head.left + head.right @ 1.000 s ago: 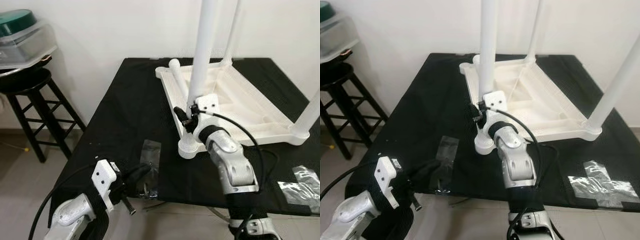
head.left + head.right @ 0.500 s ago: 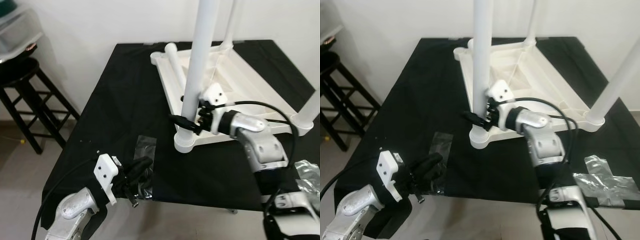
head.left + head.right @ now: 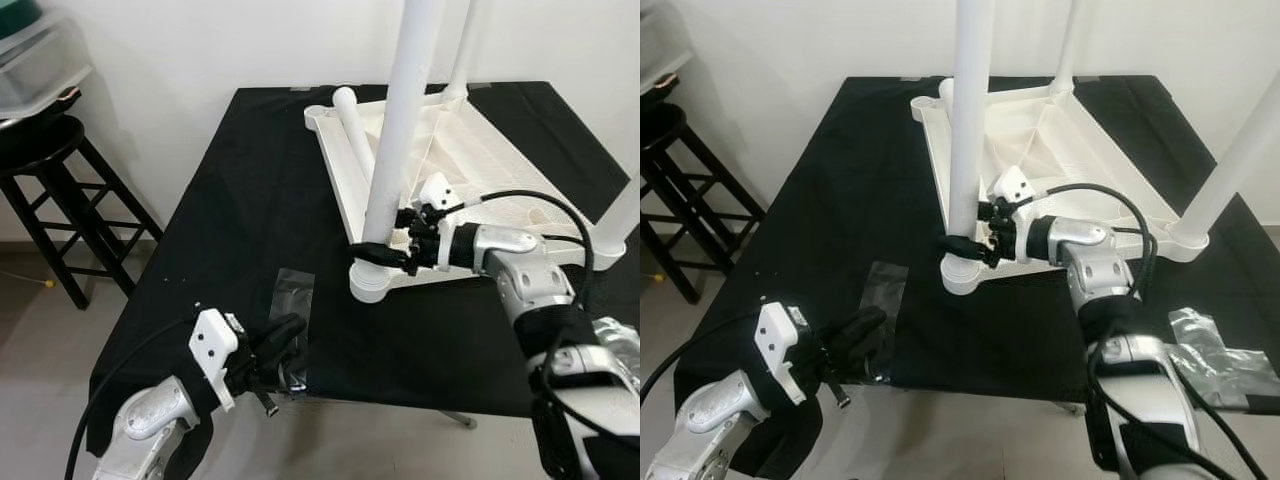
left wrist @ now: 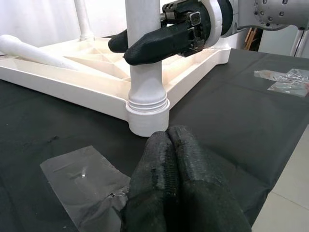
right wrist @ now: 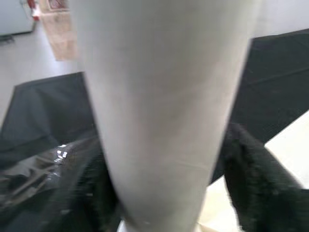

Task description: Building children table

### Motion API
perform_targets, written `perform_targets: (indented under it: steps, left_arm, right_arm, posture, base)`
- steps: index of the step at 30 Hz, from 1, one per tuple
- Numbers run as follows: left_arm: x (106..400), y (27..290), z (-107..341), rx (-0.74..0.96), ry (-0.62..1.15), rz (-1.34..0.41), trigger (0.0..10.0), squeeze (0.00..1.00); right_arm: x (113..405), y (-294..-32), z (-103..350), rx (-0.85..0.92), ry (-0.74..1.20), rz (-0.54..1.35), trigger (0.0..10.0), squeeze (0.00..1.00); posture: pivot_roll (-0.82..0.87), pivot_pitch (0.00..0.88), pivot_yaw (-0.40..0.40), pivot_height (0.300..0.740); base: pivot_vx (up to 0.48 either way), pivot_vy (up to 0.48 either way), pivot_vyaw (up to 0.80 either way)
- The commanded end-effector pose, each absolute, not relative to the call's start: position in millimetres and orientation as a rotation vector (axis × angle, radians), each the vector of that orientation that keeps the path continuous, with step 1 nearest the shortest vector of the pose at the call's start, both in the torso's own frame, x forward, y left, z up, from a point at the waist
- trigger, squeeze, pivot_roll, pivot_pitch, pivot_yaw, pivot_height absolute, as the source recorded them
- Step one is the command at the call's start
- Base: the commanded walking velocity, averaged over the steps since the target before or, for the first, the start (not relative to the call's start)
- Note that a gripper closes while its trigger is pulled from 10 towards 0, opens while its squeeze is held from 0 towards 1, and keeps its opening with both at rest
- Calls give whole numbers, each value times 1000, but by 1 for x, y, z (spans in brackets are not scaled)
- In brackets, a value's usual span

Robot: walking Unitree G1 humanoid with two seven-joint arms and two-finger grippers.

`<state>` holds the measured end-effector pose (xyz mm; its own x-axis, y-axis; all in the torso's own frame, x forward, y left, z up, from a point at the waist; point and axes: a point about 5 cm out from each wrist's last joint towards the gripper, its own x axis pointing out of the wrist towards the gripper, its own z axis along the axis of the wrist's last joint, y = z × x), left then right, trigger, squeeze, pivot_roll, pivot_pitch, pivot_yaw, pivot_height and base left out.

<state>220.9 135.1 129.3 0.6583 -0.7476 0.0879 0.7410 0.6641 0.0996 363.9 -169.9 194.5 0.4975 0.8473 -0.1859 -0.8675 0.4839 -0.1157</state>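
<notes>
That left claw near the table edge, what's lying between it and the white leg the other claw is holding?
A clear plastic strip lies flat on the black tablecloth between the left gripper and the leg's base, seen in the eye views and left wrist view.

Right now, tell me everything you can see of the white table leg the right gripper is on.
The near leg is a smooth white tube, plastic by its look, standing upright in the front corner socket of the upturned white tabletop, which lies on the black cloth. Its top runs out of the picture. A ridged collar shows just above the socket. The right gripper has a black finger on either side of the leg, low down. The left gripper rests apart, by the clear tape.
</notes>
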Motion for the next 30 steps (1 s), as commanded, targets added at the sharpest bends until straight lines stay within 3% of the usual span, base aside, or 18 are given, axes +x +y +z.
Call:
perform_targets:
  steps: [1, 8, 16, 17, 19, 21, 24, 30]
  left_arm:
    - [219, 137, 129, 68, -117, -843, 0, 0]
    - [219, 137, 129, 68, -118, -842, 0, 0]
    - [219, 138, 129, 66, -118, -842, 0, 0]
    - [219, 139, 129, 66, -118, -839, 0, 0]
    - [219, 139, 129, 66, -118, -839, 0, 0]
    - [220, 141, 129, 70, -116, -839, 0, 0]
    - [221, 141, 129, 67, -113, -844, 0, 0]
    - [222, 140, 129, 62, -113, -852, 0, 0]
  right_arm:
    - [367, -170, 199, -191, 73, 1054, 0, 0]
    - [368, -175, 194, -179, 79, 1061, 0, 0]
    - [361, -181, 172, -211, 105, 933, 0, 0]
    - [363, -173, 157, -196, 159, 697, 0, 0]
    - [363, -173, 157, -196, 159, 697, 0, 0]
    - [331, -133, 135, -90, 200, 377, 0, 0]
    - [317, -115, 150, -90, 136, 329, 0, 0]
    - [321, -107, 152, -134, 113, 374, 0, 0]
  posture:
    - [66, 109, 41, 740]
    - [64, 111, 41, 740]
    - [52, 110, 35, 740]
    - [49, 112, 43, 740]
    - [49, 112, 43, 740]
    - [56, 115, 54, 740]
    - [31, 108, 63, 740]
    - [40, 106, 42, 740]
  base:
    - [0, 0, 0]
    - [0, 0, 0]
    - [0, 0, 0]
    - [0, 0, 0]
    - [0, 0, 0]
    - [0, 0, 0]
    - [0, 0, 0]
    - [0, 0, 0]
